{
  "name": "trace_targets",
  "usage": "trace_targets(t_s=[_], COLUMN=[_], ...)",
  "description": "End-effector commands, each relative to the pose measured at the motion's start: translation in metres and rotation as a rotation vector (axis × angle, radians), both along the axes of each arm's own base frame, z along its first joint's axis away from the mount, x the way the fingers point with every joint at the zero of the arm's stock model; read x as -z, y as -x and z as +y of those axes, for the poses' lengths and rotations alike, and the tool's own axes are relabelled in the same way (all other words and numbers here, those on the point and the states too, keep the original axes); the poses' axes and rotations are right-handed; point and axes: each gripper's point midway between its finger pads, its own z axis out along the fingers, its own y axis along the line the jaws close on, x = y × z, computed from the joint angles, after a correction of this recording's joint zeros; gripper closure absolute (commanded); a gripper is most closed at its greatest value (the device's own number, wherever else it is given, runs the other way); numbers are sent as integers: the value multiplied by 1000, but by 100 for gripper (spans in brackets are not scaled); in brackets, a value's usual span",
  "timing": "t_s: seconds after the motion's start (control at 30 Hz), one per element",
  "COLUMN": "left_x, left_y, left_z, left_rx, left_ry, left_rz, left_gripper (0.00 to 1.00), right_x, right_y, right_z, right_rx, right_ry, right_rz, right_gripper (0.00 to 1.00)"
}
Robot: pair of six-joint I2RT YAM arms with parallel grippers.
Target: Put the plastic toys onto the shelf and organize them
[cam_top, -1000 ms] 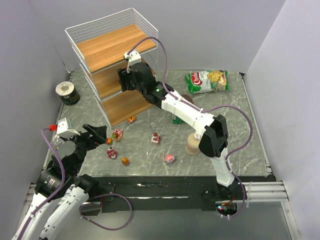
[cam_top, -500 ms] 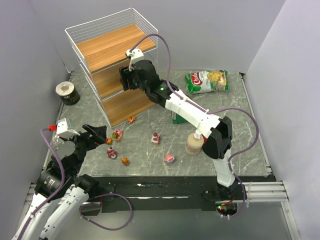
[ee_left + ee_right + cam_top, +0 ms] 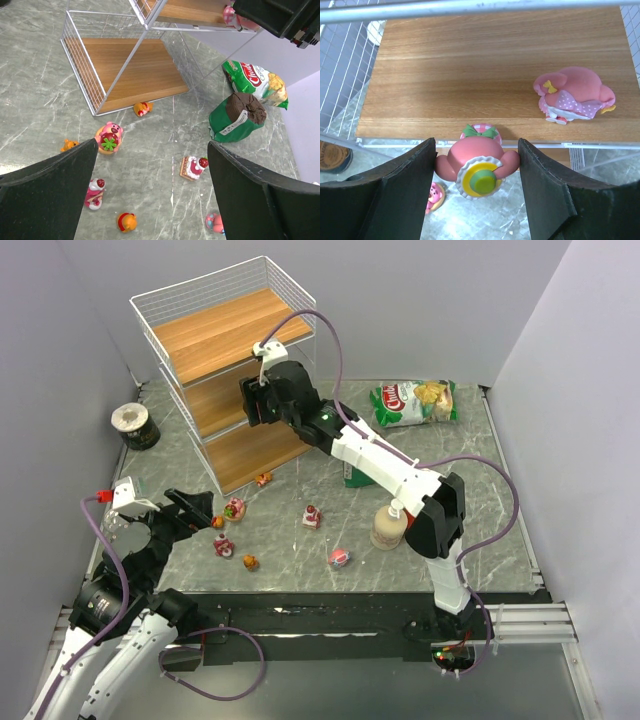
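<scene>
Since a second ago your right arm has drawn back a little from the shelf [image 3: 215, 335], far-left corner. Right gripper [image 3: 476, 150]: clamped on a pink figurine [image 3: 476, 167] at the middle tier's front edge. A second pink figurine [image 3: 572, 95] lies on that tier. Left gripper [image 3: 152, 146]: spread wide, empty, near-left corner. Loose toys [image 3: 313, 517]: tabletop before the shelf.

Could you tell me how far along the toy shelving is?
Done: one pink toy lies on the shelf. In hand: the right gripper holds a pink figurine at its front edge. Remaining: seven toys lie on the table; the left gripper is open and empty.
</scene>
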Motion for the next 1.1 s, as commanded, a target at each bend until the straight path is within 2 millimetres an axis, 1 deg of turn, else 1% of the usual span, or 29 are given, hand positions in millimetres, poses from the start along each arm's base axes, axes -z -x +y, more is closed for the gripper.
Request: trace_targets(t_s=[0.0, 0.17, 0.2, 0.23, 0.3, 0.33, 0.7, 0.8, 0.83, 1.07], left_x=[-7, -8, -8, -8, -7, -8, -8, -8, -7, -7], left_y=[0, 0, 0, 0, 0, 0, 0, 0, 0, 0], left_z=[1, 2, 2, 2, 2, 2, 2, 2, 2, 2], left_rx=[-10, -11, -11, -11, -11, -11, -11, -11, -11, -11], left_ry=[20, 21, 22, 20, 19, 21, 20, 20, 19, 19], left_rz=[-24, -27, -28, -25, -24, -27, -25, -25, -24, -24], left_gripper=[4, 4, 4, 4, 3, 3, 3, 3, 4, 3], right_x=[-40, -34, -35, -32, -34, -30, -22, -20, -16, -11], right_y=[0, -4, -5, -5, -7, -9, -8, -10, -10, -13], right_z=[-3, 1, 1, 3, 4, 4, 5, 4, 5, 7], right_rx=[5, 12, 14, 12, 12, 15, 13, 18, 17, 22], right_ry=[-74, -66, -69, -62, -64, -58, -50, -47, -41, -35], right_rz=[-45, -43, -44, -40, -44, -37, -17, -14, -9, -1], right_gripper=[100, 100, 100, 100, 100, 100, 100, 100, 100, 100])
